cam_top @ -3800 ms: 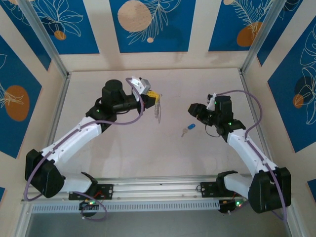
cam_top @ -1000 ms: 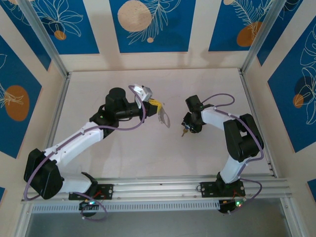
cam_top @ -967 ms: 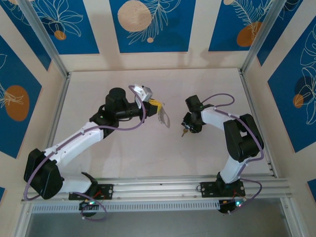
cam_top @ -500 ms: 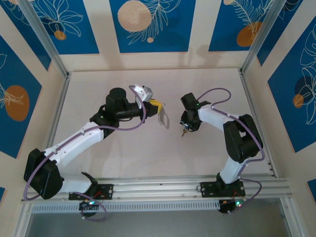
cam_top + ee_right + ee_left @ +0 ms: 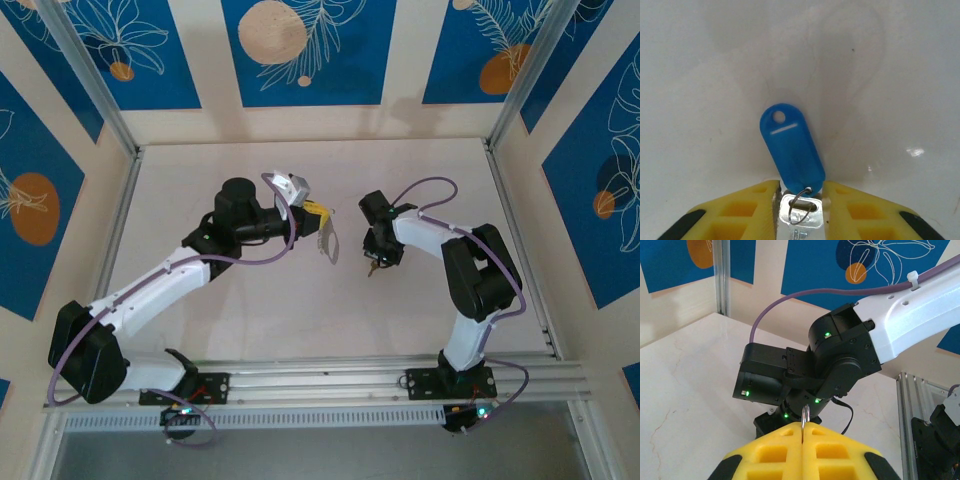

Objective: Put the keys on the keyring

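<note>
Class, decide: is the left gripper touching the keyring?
Touching. The left wrist view shows the left gripper with its yellow pads closed together on the thin metal edge of the keyring, which sticks up from the seam between them.

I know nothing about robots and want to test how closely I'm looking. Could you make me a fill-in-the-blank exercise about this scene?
1. The tag ringed to the key is ____ plastic.
2. The key's silver head sits between the right gripper's ____ fingers.
3. The left gripper is clamped ____ on the keyring.

Missing words: blue; yellow; shut.
</note>
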Robot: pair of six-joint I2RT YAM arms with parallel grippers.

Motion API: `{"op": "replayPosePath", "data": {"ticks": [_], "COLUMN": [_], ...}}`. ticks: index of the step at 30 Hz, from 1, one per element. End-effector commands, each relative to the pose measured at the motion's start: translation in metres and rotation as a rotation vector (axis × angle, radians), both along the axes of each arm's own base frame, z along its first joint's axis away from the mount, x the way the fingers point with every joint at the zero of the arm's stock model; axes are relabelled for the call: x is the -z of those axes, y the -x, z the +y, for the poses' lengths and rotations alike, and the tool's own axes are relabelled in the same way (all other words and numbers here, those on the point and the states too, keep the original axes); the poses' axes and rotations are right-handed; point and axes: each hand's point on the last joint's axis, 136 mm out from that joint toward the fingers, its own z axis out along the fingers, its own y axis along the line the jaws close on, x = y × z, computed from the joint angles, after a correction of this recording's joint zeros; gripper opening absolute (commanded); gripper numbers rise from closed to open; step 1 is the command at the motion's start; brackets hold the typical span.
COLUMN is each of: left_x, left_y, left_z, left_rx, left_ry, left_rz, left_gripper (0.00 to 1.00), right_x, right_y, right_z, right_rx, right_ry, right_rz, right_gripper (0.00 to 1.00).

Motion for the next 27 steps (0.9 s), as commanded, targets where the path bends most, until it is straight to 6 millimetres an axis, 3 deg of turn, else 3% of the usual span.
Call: {"op": "replayPosePath", "data": {"ticks": [1, 7, 15, 27], "left_x": [-0.0266, -0.0256, -0.0246, -0.0237], "left_y": [0.0067, 0.0066, 0.0068, 0.0076], "left_z": [-0.0063, -0.0063, -0.0068, -0.0065], "left_rx": [0.037, 0.036, 0.038, 0.04], "left_ry": [0.056, 0.055, 0.056, 0.059], "left_rz": [-0.059, -0.061, -0.059, -0.057], "left_gripper": [0.0, 0.0, 0.0, 0.0], "right_x": [0.001, 0.0023, 0.0001, 0.0055], "right_y": [-0.0019, -0.0017, -0.0041, -0.001], "right_z": [-0.0011, -0.0009, 0.0057, 0.0058], "right_rx": [-0.004, -0.005, -0.02, -0.023], "right_ry": [0.032, 0.032, 0.011, 0.015], "right_rz": [0.004, 0.005, -0.009, 0.004], "right_gripper": [0.26, 0.2, 0.32, 0.27]}}
